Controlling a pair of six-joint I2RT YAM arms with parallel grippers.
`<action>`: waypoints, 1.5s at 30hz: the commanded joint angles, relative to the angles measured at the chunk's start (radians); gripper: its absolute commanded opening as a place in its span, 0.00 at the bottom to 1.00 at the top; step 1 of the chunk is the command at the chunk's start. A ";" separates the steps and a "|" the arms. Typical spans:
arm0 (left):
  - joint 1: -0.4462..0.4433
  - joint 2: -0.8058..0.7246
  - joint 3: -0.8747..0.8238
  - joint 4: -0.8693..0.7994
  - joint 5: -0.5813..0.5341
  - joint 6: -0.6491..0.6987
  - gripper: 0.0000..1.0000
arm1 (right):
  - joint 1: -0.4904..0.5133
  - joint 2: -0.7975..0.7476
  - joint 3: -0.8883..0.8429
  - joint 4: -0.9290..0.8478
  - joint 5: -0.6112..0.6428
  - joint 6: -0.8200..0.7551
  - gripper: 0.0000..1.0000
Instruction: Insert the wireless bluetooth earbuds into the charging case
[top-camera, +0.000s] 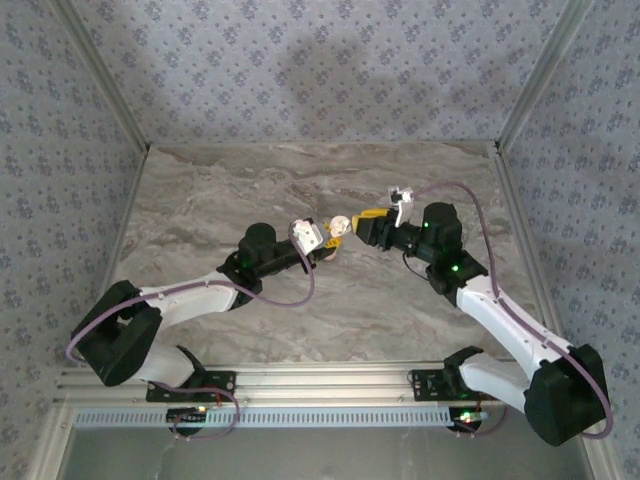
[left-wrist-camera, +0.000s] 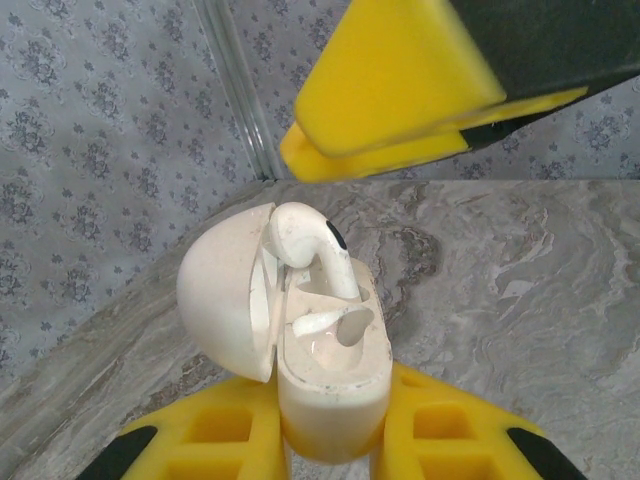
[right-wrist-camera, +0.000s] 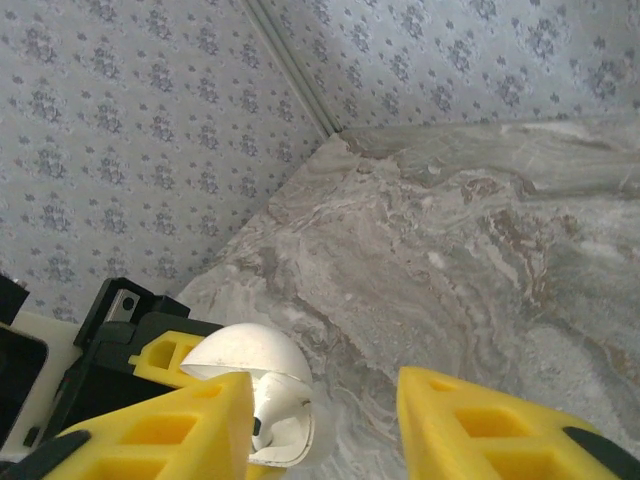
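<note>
Fingers (left-wrist-camera: 240, 435) of the left gripper (left-wrist-camera: 333, 405) are clenched on the lower body of the charging case (left-wrist-camera: 335, 385), which is held from both sides in the left wrist view. The case is held off the marble table (top-camera: 300, 310), near its middle, as is seen from above. The lid (left-wrist-camera: 225, 290) is swung open to the left of the case. The first earbud (left-wrist-camera: 310, 245) is stood upright at the far end of the case, with its stem lowered into a socket and its rounded head raised above the rim, resting against the inside of the lid. The second socket inside the case, beside the first earbud, is empty.

The right gripper (right-wrist-camera: 325, 400) is released: its two yellow fingers (right-wrist-camera: 190, 430) are spread apart, and nothing is grasped between them, only bare marble being seen in the gap. It is positioned just beside and above the open case, with the white dome of the lid seen next to its left finger in the right wrist view. In the left wrist view one of its fingers is seen above the upright earbud, apart from it. The table is enclosed by patterned walls (top-camera: 300, 70).
</note>
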 joint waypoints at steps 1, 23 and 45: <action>-0.007 -0.023 0.007 0.003 0.012 0.016 0.20 | 0.003 0.013 0.041 0.017 -0.029 0.023 0.49; -0.008 -0.031 0.012 0.000 0.015 0.022 0.20 | 0.014 0.054 0.055 -0.054 0.013 0.018 0.53; -0.007 -0.031 0.010 -0.002 0.011 0.029 0.20 | -0.012 0.029 0.117 -0.076 -0.112 -0.014 0.34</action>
